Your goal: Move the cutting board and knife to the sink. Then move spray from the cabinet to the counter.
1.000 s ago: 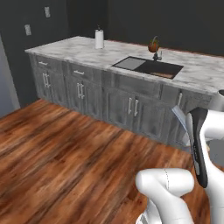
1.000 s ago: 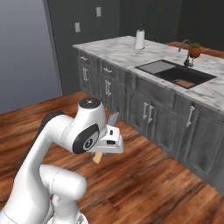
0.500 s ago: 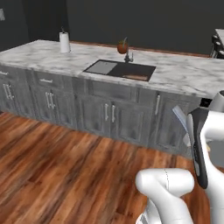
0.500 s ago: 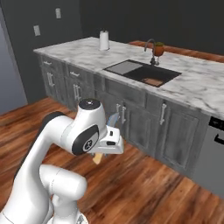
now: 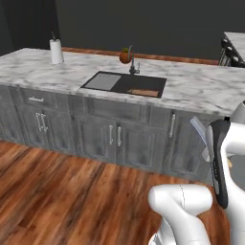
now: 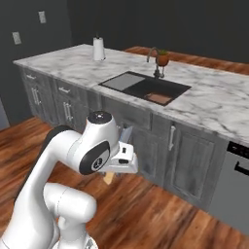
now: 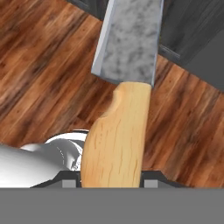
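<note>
No brand, label or readable writing found on anything. Held in the gripper [image 7: 112,186]: the knife [image 7: 124,78], with a pale wooden handle and a broad mottled grey blade, pointing away from the hand over the wooden floor [image 7: 39,65]. Jaws narrowed on the handle; fingertips hidden behind the handle, only small grey bits seen beside it. Tip of the blade cut off at the top edge of the hand view. In the right base view, seen as a grey blade rising just above the gripper [image 6: 116,168] and a bit of pale handle below, in front of the grey cabinet doors [image 6: 192,168]. In the left base view, seen as a thin grey sliver beside the dark arm link, handle mostly hidden.

Resting inside the sink [image 5: 125,84], at its right end: the cutting board [image 5: 143,93], reddish-brown, only partly seen below the dark rim; handle not made out. Set in the marble counter [image 5: 201,88]. Behind the basin, a faucet [image 5: 132,62] and a small round orange-brown thing [image 5: 125,56], too blurred to name. Far left on the marble, a white paper-towel roll [image 5: 56,51].
</note>
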### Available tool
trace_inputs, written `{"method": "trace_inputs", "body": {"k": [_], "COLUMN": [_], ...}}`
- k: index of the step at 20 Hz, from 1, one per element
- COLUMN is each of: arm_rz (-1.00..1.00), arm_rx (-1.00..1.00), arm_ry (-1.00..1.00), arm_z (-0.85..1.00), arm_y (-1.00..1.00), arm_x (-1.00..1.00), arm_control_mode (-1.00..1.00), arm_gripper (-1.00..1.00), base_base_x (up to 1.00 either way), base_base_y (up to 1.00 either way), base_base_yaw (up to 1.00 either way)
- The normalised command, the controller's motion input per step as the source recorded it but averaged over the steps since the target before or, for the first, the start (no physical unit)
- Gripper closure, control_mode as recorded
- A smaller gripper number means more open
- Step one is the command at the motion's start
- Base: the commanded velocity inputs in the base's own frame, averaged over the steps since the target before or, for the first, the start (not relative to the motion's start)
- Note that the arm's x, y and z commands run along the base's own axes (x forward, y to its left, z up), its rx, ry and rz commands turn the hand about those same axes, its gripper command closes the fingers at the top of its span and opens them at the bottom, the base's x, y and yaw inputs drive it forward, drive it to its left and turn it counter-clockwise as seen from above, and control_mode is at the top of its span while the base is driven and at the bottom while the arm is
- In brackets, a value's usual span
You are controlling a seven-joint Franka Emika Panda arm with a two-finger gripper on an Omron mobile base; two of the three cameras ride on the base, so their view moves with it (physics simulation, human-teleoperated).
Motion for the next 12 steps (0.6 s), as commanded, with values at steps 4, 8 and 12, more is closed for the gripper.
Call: {"method": "trace_inputs", "body": {"k": [4,8,12], "arm_rz": [0.00,0.00,0.00], "arm_rx": [0.00,0.00,0.00], "arm_ry": [0.00,0.00,0.00], "arm_z": [0.00,0.00,0.00], "arm_y": [0.00,0.00,0.00], "arm_x": [0.00,0.00,0.00], "arm_control_mode": [1.00,1.00,1.00], "arm_gripper": [1.00,1.00,1.00], "base_base_x": [0.87,0.89,0.89], "base_base_y": [0.19,0.18,0.19], "base_base_yaw": [-0.10,-0.07,-0.08]}}
